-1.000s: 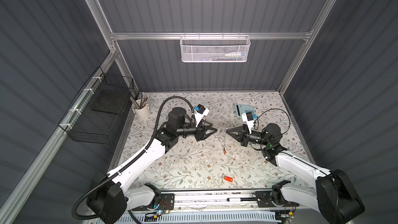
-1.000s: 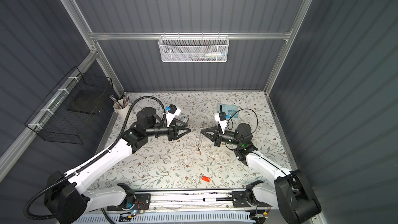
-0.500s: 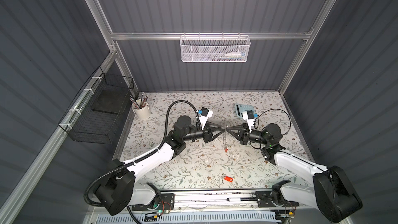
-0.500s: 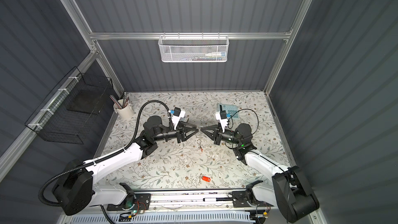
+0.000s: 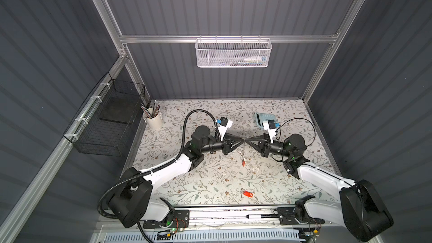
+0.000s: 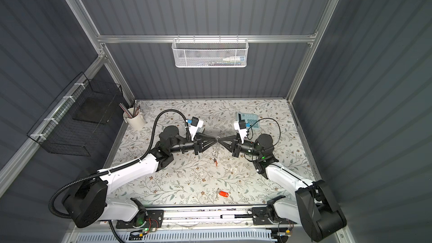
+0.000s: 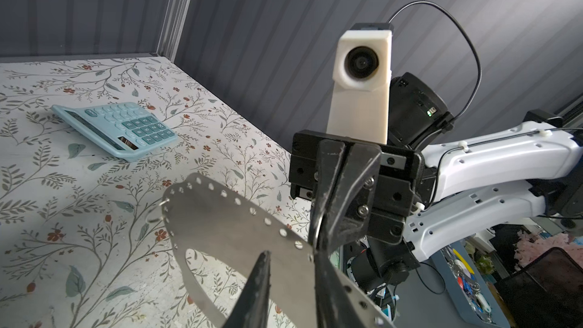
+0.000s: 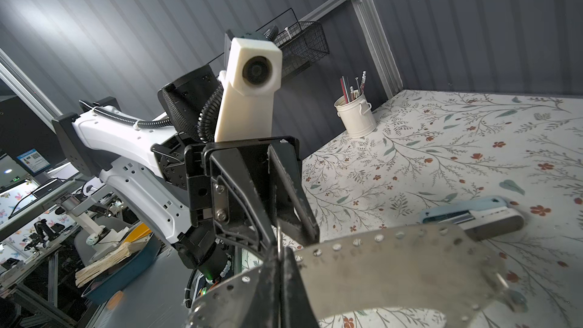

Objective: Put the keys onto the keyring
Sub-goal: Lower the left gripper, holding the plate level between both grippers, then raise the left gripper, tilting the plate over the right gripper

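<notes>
A white mesh basket (image 5: 233, 54) on the back rail holds a few pale pens (image 5: 253, 59) or tubes, too small to name. The black wire basket (image 5: 109, 122) on the side wall carries one dark flat slab (image 5: 117, 111). A cream cup (image 5: 153, 120) in the back corner of the bench (image 5: 210, 183) bristles with pencils (image 5: 152, 109). Over mid-bench the two grippers meet tip to tip. The right gripper (image 7: 318, 242) is clamped on the rim of the keyring (image 7: 227, 225), which is held in the air. The left gripper (image 7: 290, 251) has its jaws a little apart at the same plate, and I cannot tell whether they touch it. From above the keyring is edge-on, hardly a line, with one key (image 5: 243, 162) dangling under it; how it is fastened is too small to see. The other key (image 5: 248, 194) lies loose near the bench's front edge. A calculator (image 7: 116, 130) sits at the back, half covered by the right wrist camera (image 5: 270, 126) in both top views. A stapler (image 8: 473, 216) peeps out from behind the keyring, partly hidden.
</notes>
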Robot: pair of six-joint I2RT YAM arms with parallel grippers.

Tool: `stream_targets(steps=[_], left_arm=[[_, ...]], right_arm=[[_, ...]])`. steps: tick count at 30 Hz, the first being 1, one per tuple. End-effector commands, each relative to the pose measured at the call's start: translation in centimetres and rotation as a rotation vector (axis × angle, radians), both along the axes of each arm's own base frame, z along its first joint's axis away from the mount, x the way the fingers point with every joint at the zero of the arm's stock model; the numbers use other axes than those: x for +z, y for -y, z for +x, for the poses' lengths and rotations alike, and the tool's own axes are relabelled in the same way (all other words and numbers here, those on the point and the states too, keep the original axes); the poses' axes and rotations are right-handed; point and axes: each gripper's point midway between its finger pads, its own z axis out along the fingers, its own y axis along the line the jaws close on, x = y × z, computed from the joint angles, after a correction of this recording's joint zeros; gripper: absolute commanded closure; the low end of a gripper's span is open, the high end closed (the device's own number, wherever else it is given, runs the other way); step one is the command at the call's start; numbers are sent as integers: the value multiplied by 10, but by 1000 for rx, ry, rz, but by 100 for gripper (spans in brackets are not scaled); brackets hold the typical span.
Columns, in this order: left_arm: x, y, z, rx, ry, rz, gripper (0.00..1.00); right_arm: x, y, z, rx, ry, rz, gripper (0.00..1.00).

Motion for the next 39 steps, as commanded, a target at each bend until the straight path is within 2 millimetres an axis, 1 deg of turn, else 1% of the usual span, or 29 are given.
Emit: stream_targets(steps=[1, 8, 12, 13, 14, 17, 20, 26, 31, 34, 35, 36, 39], left_arm=[[14, 6, 3, -12, 20, -32, 76], [18, 8, 3, -21, 15, -58, 81], [20, 10, 3, -26, 13, -65, 93], [19, 9, 5, -19, 11, -62, 97], [17, 9, 5, -13, 10, -54, 100], [7, 6, 9, 23, 29, 3, 100], [4, 2, 10, 36, 66, 69, 100], [-2, -2, 7, 5, 115, 193, 100], [0, 1, -3, -89, 143, 263, 100], [-2, 1, -8, -148, 142, 321, 100], [-2, 2, -8, -162, 145, 340, 100], [-2, 2, -9, -174, 143, 357, 100], [-2, 1, -11, -213, 140, 399, 100]], right_arm=[[10, 0, -4, 14, 45, 18, 100], [9, -1, -5, 27, 42, 15, 100], [7, -1, -6, 35, 40, 11, 100], [8, -1, -7, 38, 41, 12, 100], [8, -1, -7, 37, 42, 12, 100], [9, -1, -8, 39, 48, 10, 100], [9, -1, -10, 40, 55, 4, 100], [11, 5, -8, 12, 66, 0, 84], [15, 16, -3, -29, 76, 7, 72], [14, 23, 2, -63, 74, 6, 65], [13, 25, 5, -74, 69, 2, 63], [20, 28, 1, -80, 95, 7, 61], [19, 28, 1, -80, 98, -1, 59]])
